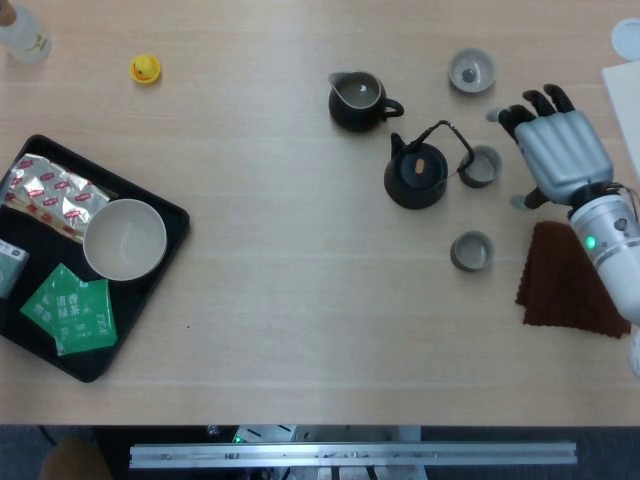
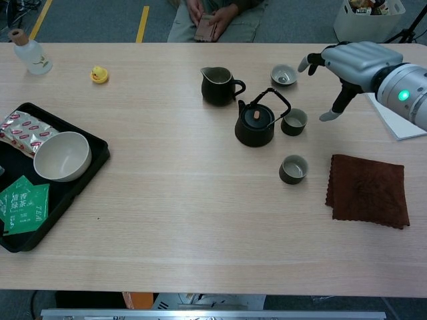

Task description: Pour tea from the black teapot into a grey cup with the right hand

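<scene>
The black teapot (image 1: 416, 175) (image 2: 254, 125) stands mid-table with its wire handle raised and a tan knob on the lid. Three grey cups surround it: one (image 1: 481, 166) (image 2: 293, 122) touching its right side, one (image 1: 471, 251) (image 2: 293, 169) nearer the front, one (image 1: 471, 72) (image 2: 283, 75) further back. My right hand (image 1: 553, 146) (image 2: 341, 65) hovers open, fingers spread, just right of the cup beside the teapot, holding nothing. My left hand is out of sight.
A black pitcher (image 1: 358, 101) (image 2: 217, 86) stands behind the teapot. A brown cloth (image 1: 575, 285) (image 2: 368, 190) lies at the right, under my forearm. A black tray (image 1: 168, 215) with a white bowl (image 1: 125, 240) and tea packets sits at left. A yellow duck (image 1: 145, 69) and bottle (image 2: 30, 52) are far left.
</scene>
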### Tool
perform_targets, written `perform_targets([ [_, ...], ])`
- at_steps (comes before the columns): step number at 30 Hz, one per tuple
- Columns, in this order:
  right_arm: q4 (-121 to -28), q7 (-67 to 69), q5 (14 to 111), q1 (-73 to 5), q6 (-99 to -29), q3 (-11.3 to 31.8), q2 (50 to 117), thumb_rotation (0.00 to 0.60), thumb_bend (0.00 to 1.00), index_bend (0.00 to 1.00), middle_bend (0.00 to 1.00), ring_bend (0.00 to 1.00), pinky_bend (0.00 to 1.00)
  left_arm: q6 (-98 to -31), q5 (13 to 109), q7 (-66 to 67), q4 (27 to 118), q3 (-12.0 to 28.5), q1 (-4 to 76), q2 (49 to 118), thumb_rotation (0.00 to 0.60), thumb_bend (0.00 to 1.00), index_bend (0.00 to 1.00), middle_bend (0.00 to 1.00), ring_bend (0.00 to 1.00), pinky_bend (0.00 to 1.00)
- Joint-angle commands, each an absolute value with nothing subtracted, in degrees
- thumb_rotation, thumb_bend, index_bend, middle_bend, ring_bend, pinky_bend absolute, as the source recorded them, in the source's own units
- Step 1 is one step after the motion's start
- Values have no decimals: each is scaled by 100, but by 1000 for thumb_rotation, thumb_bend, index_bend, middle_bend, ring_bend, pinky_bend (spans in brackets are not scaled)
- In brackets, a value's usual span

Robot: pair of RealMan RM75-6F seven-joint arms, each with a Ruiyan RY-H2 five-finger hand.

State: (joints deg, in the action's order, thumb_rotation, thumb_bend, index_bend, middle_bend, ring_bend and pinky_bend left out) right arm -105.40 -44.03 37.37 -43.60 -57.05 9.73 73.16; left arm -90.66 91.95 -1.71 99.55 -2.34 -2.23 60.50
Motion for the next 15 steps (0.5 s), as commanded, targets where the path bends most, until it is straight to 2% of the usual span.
perform_targets([
  [1,-10398,-4387,3575,-4471,-5735,964,7481,600,0,196,257,91,64,-9064,9193,-179,9949,-231,-220,6049,600,295,69,113,30,15],
  [15,-10013,-4651,2635,-5083,-5684,821,8067,598,0,197,257,91,64,-9048,9107,-317,9825,-216,-236,6053,600,295,69,113,30,15],
])
